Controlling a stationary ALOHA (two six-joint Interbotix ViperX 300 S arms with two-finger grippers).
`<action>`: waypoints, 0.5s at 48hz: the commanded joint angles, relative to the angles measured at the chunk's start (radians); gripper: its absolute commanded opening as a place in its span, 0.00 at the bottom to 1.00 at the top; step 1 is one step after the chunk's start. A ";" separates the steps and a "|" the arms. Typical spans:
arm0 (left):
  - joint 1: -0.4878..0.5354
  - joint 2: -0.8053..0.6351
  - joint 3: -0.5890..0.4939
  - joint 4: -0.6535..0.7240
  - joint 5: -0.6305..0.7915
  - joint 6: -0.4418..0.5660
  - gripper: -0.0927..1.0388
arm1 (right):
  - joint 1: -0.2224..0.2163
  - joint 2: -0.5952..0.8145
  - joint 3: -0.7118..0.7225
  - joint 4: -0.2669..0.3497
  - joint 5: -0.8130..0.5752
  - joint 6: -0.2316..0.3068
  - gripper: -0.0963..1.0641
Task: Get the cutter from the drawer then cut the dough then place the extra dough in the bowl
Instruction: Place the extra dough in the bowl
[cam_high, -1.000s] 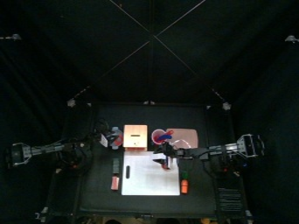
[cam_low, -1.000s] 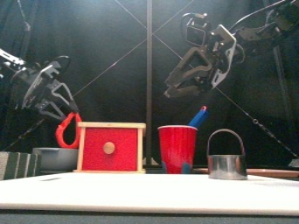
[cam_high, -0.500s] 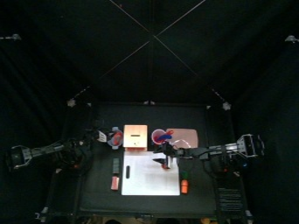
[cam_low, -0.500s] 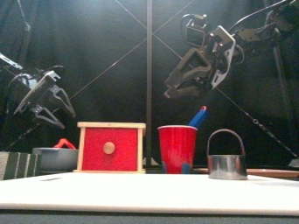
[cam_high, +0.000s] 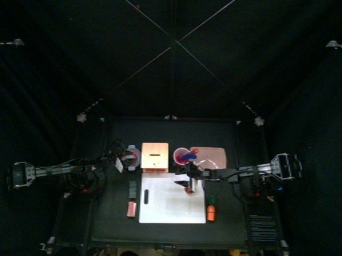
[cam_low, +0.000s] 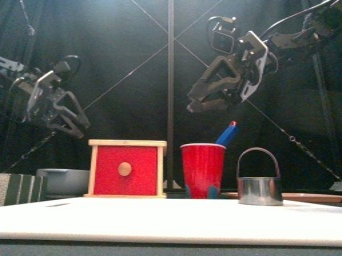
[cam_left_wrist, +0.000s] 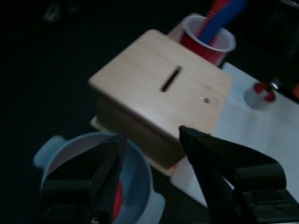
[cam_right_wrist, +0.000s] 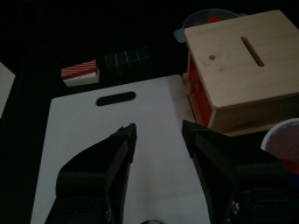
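Cutter (cam_low: 259, 180) stands upright on the board (cam_low: 160, 222) at the back right, apart from both arms, so I judge the cutting is done and you do not need to touch it. Behind it are the cup (cam_low: 203, 170) and the box (cam_low: 127, 169), side by side. The right gripper (cam_right_wrist: 160, 131) hangs high over the board with its jaws spread and nothing between them; leave it there. Farther back, at the left of the box, is the bowl (cam_low: 60, 183), and the left gripper (cam_left_wrist: 149, 138) hovers above it, jaws apart, holding nothing. In the left wrist view a red strip of dough (cam_left_wrist: 117, 199) shows inside the bowl, close to one jaw; I cannot tell if it lies free or touches that jaw. So the step in hand, as I judge it, is to finish the drop. Keep the jaws wide and lift straight up, slowly, so that any dough that sticks can peel off and fall inside, not over the rim. Do not swing sideways toward the box, because it is just beside the bowl. Check from the wrist view that all the red is within the rim before you take the arm away.
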 joint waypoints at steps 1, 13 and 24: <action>-0.135 -0.002 -0.026 0.196 -0.104 0.000 0.86 | -0.018 -0.025 -0.002 -0.011 -0.049 0.000 0.80; -0.238 0.000 0.015 0.322 -0.350 -0.003 0.86 | -0.032 -0.032 0.009 -0.041 -0.152 0.002 0.80; -0.247 0.000 0.037 0.310 -0.388 -0.003 0.86 | -0.032 -0.032 0.011 -0.035 -0.186 0.003 0.80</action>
